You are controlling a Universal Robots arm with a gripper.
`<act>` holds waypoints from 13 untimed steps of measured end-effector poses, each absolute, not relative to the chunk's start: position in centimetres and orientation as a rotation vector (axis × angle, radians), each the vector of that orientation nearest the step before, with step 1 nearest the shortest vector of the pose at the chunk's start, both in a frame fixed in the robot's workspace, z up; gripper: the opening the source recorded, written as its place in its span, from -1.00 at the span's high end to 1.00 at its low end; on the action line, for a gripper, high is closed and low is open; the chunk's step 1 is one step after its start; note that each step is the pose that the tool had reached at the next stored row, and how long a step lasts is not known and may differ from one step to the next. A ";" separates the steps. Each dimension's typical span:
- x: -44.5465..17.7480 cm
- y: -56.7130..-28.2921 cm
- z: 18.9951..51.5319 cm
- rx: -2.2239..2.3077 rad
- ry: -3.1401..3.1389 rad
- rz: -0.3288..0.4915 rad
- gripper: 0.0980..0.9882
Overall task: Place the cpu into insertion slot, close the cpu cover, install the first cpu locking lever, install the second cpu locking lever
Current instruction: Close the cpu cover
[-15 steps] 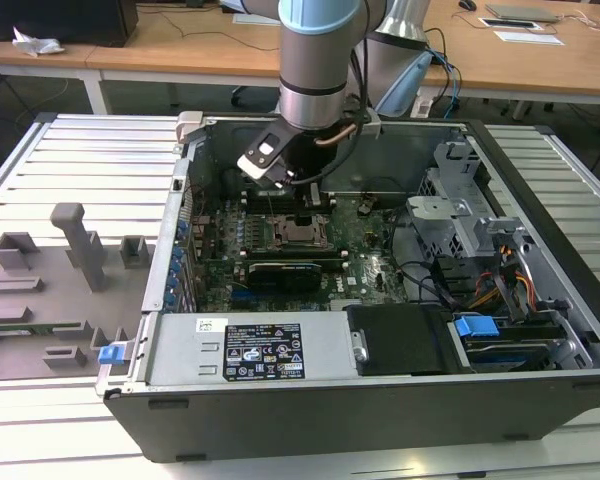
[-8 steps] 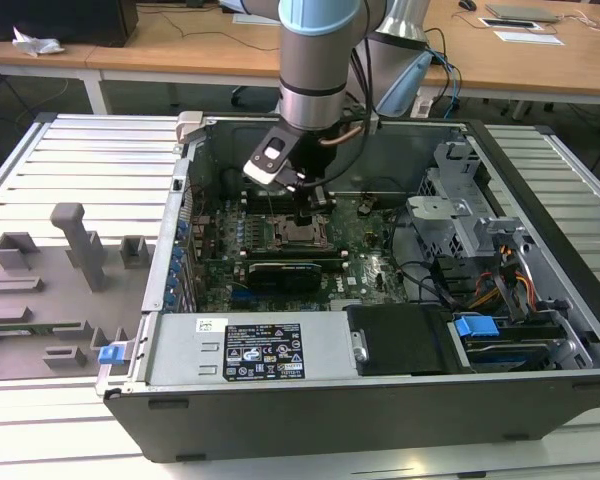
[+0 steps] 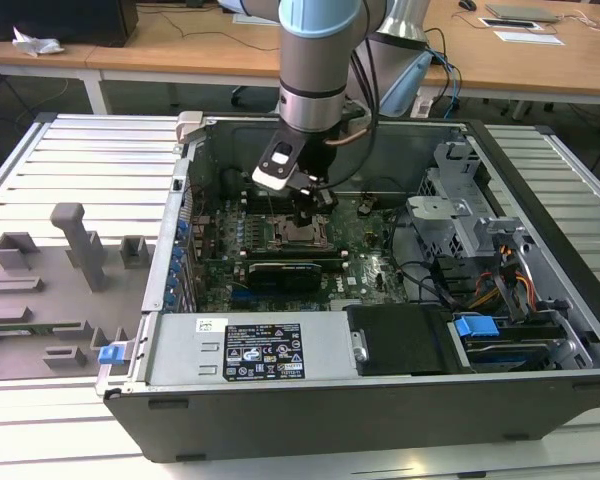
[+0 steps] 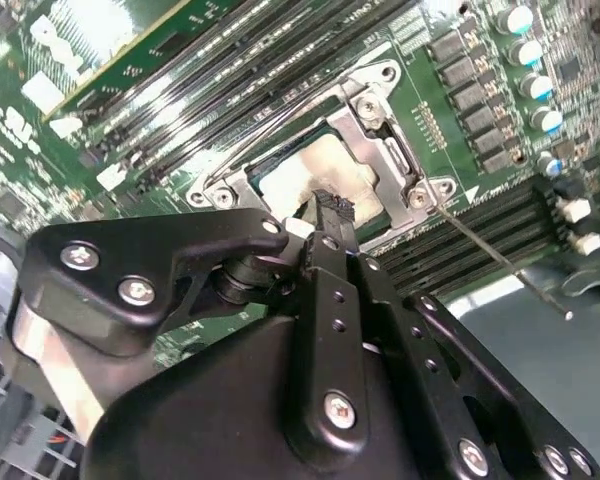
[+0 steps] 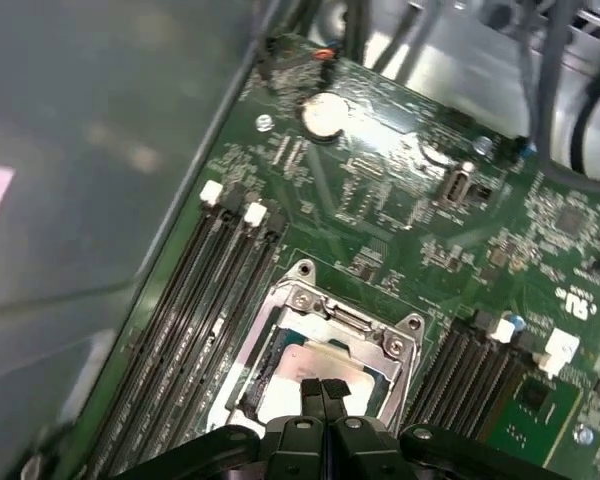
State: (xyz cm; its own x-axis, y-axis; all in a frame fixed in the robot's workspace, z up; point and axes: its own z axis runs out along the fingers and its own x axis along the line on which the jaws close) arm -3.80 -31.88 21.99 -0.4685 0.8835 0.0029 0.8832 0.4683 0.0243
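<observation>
The gripper [image 3: 305, 213] hangs inside the open computer case, directly over the insertion slot [image 3: 298, 236] on the green motherboard [image 3: 370, 270]. In both wrist views its black fingertips are pressed together, shut on nothing, just above the cpu. The cpu [image 4: 315, 168] [image 5: 298, 362] lies in the slot, its pale metal top showing through the window of the cpu cover [image 4: 378, 132] [image 5: 332, 316]. The silver cover lies flat over it. One thin wire locking lever [image 4: 500, 262] sticks out across the memory slots. Another lever [image 4: 270, 132] runs along the socket's side.
Long black memory slots [image 5: 195, 300] flank the socket on both sides. A black card [image 3: 285, 270] lies just in front of it. A labelled metal box [image 3: 250, 350], drive cages [image 3: 460, 210] and cables [image 3: 510, 280] crowd the case. A grey fixture tray [image 3: 50, 290] lies at the exterior view's left.
</observation>
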 end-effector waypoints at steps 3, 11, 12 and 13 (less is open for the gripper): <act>-3.8 -31.9 21.9 1.511 2.743 0.033 0.98; -3.8 -31.9 21.7 1.161 2.908 0.027 0.98; -3.8 -31.9 21.7 1.116 2.925 0.025 0.98; -3.8 -31.9 21.6 1.043 2.952 0.023 0.98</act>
State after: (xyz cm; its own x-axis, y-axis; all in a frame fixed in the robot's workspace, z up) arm -3.80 -31.88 21.65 -0.7782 0.6280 -0.0051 0.6279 0.7781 0.0173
